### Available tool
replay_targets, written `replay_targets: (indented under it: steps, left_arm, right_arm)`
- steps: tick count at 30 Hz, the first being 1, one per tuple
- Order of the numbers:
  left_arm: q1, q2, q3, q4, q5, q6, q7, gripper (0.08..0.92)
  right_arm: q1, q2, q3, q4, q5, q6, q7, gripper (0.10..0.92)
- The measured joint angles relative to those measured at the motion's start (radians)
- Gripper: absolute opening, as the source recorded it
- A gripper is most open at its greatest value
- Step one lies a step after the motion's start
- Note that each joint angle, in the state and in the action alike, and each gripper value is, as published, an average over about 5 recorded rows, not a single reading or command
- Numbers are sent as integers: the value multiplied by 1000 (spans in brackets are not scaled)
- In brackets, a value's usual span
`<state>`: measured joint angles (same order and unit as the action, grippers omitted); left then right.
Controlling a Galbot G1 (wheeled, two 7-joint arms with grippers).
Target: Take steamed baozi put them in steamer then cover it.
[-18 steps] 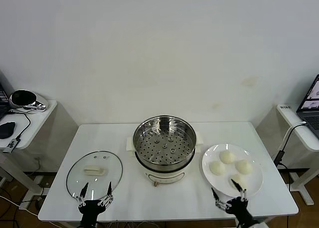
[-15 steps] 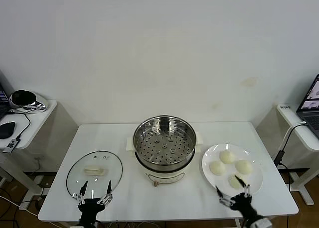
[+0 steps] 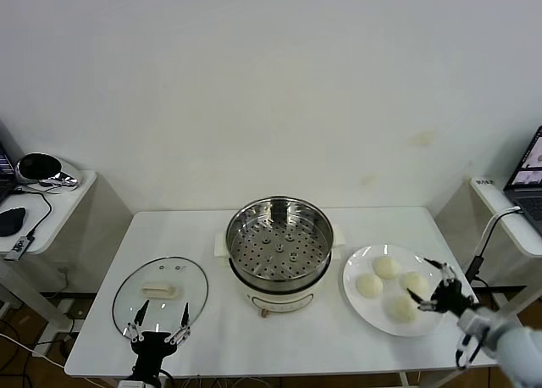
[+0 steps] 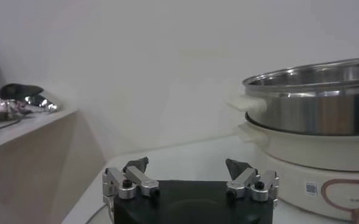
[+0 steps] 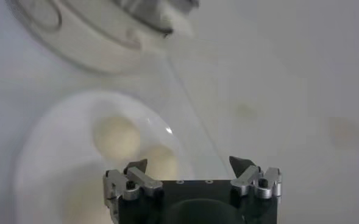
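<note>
Steamer uncovered at table centre; both grippers released, holding nothing.

The white table [image 3: 212, 235] carries the steamer [image 3: 279, 251] at centre, its perforated tray exposed. The cover [image 3: 161, 291] lies flat on the table to the left. A white plate [image 3: 356, 307] to the right holds four steamed baozi [image 3: 370, 285]. The right gripper [image 3: 433, 290] hovers at the plate's right edge, fingers spread, just beside the buns. The left gripper [image 3: 157, 324] sits at the near table edge by the cover, fingers spread.
</note>
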<state>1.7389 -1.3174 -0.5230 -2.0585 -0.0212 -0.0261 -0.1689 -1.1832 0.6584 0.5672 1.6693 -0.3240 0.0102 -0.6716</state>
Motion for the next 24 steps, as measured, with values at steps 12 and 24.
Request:
replay_targets:
  steps: [12,24]
  left_arm:
    - [21,-12,-14,-18,64,-5,4,823]
    - [34,-10,-33,-24,95,-10,7,823]
  right_arm:
    - [523,-77,-504,-254,19,3,-259,823]
    - [858,28,-852,-487,9,9,-387,823]
